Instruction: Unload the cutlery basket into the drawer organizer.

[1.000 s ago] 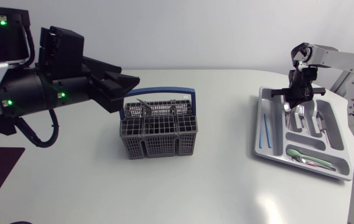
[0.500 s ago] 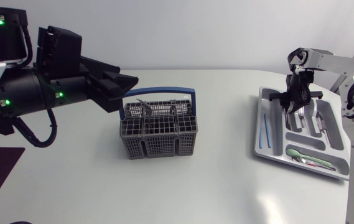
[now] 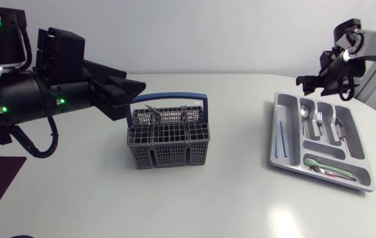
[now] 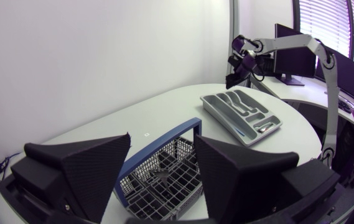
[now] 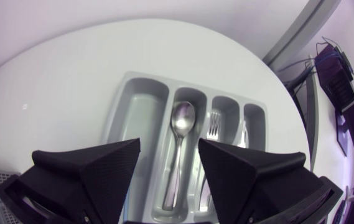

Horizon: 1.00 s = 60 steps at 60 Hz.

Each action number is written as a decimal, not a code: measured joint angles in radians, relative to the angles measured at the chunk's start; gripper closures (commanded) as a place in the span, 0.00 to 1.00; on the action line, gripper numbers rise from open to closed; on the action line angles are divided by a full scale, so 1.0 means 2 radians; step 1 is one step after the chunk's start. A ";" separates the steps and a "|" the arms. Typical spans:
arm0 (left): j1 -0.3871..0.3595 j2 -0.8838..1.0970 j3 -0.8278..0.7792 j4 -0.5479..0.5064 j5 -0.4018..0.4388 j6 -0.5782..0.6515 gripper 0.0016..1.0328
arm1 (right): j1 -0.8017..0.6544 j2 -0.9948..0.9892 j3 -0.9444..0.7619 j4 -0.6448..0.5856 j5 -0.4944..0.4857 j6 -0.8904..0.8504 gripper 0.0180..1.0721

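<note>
Above the organizer (image 5: pixel 133 115), right hand (image 5: pixel 169 144) spread wide, empty (spoon (image 5: pixel 183 118) lying below)

Light: bright, even, soft, falling from above on the white bench (image 3: pixel 194 205).
Shadows: faint, hugging the basket (image 3: pixel 168 135) at its 6 o'clock side.
Glare: mild; only the spoon (image 5: pixel 179 143) bowl glints.
Edges: wrist views bow the bench rim.

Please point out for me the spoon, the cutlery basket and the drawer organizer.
spoon (image 5: pixel 183 119), right wrist view, on its bowl.
cutlery basket (image 3: pixel 168 151), head view, on its front wall.
drawer organizer (image 3: pixel 273 142), head view, on the rim nearest the basket.
</note>
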 measured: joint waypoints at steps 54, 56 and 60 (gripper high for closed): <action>0.057 -0.001 -0.086 0.003 0.086 0.103 0.11 | 0.253 -0.312 -0.311 0.171 -0.213 -0.116 0.20; 0.058 -0.002 -0.088 0.003 0.088 0.105 0.11 | 0.262 -0.312 -0.311 0.173 -0.213 -0.121 0.20; 0.060 -0.002 -0.093 0.005 0.089 0.107 0.11 | 0.278 -0.312 -0.311 0.190 -0.213 -0.126 0.20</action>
